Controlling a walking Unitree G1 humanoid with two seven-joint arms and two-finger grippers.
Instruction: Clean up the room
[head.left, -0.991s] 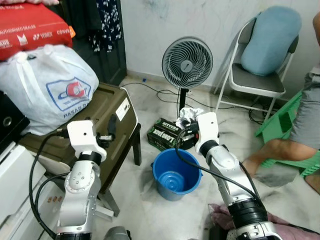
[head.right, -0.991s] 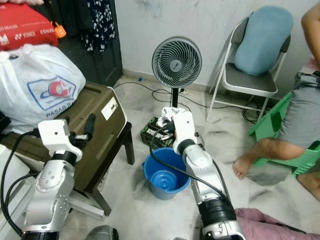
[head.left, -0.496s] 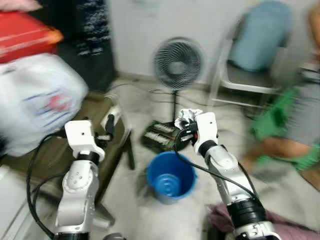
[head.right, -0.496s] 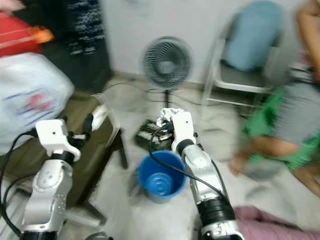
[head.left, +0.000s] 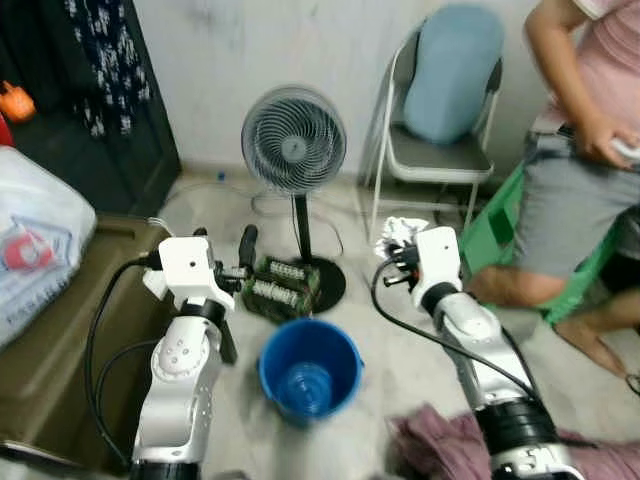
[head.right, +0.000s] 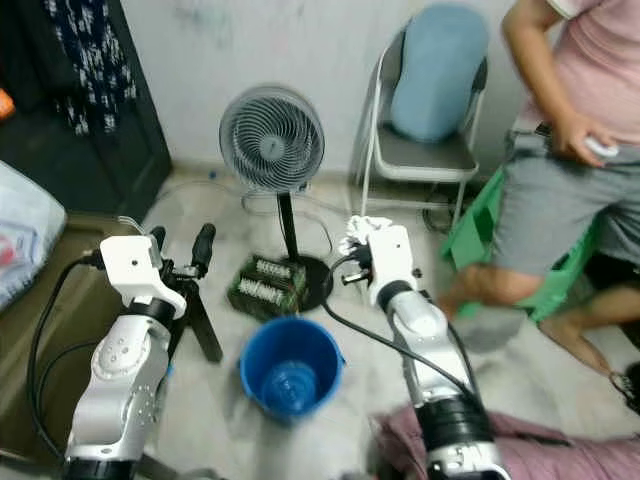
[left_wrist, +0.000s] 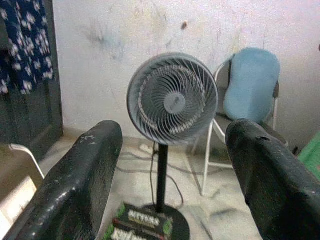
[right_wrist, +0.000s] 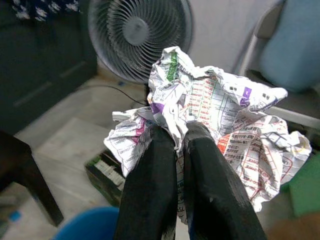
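The robot's head view has swung rightward since a second ago, so the blue bucket (head.left: 309, 369) now sits left of the right gripper (right_wrist: 176, 131), whose fingers pinch the crumpled paper (right_wrist: 210, 107) (left gripper (left_wrist: 170, 150) spread empty), still undropped.

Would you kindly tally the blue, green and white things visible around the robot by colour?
Blue: 2, the bucket and the chair cushion
Green: 1, the plastic stool
White: 2, the crumpled paper held in the right gripper, and the plastic bag
Total: 5
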